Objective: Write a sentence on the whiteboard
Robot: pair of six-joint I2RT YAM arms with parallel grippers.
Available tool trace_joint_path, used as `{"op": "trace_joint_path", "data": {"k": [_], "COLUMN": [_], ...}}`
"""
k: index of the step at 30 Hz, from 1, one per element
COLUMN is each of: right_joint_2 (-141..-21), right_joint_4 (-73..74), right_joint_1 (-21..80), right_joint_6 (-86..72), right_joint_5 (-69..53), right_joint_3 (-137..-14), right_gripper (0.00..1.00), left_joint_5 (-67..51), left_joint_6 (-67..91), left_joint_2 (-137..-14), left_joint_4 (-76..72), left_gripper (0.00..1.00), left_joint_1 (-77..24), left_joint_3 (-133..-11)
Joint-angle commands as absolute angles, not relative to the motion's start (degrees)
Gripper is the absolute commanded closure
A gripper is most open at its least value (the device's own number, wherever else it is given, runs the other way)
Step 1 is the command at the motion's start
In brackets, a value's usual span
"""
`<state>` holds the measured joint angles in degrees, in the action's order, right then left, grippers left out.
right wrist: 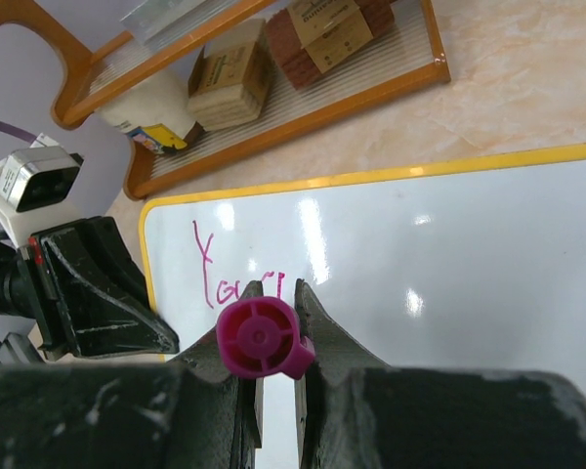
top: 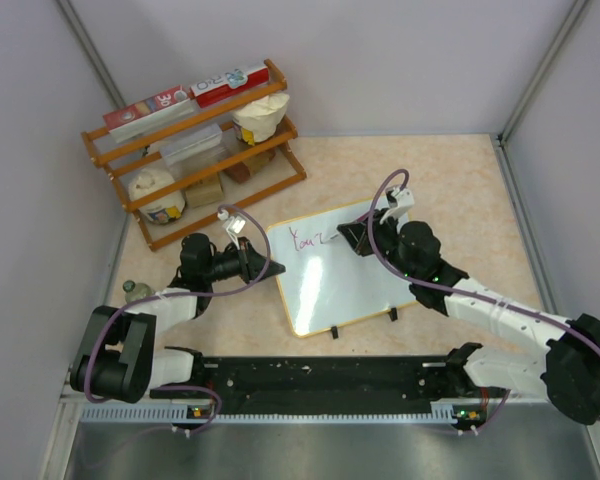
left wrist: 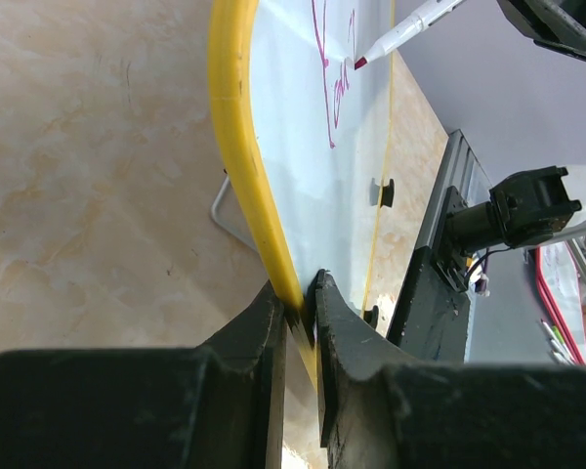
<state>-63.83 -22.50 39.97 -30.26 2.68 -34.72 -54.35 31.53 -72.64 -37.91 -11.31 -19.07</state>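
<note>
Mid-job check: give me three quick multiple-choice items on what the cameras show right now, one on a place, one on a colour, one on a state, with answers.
1. Where on the table does the wooden rack stand?
A. near right corner
B. centre front
C. far left corner

2. What colour is the writing on the whiteboard?
A. magenta
B. blue
C. green

3. What is the left gripper doing?
A. hanging open in the air
B. clamped on the whiteboard's yellow rim
C. gripping the rack

Answers:
1 C, the top view shows it at the back left.
2 A, the strokes match the magenta-ended marker held in the right gripper.
3 B, the left wrist view shows it pinching the rim.
</note>
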Motion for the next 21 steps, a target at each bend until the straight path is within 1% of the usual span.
{"op": "trace_joint_path", "data": {"k": [1, 21], "right_joint_2": [-63.63, -65.57], "right_joint_4": [-21.62, -24.17], "right_joint_1": [39.64, 39.64], "right_joint_6": [-29.62, -29.62], "right_joint_5": [4.48, 7.12], "right_joint_3": [-34.19, -37.7], "right_gripper": [1.0, 1.0], "left_joint_5": [-52.47, -52.56], "left_joint_6": [26.72, 26.81], "left_joint_2": [-72.77, -72.77], "left_joint_4": [-38.41, -38.5], "left_gripper": [1.0, 1.0], "left_joint_1": [-11.51, -11.43], "left_joint_3": [-19.6, -19.51]}}
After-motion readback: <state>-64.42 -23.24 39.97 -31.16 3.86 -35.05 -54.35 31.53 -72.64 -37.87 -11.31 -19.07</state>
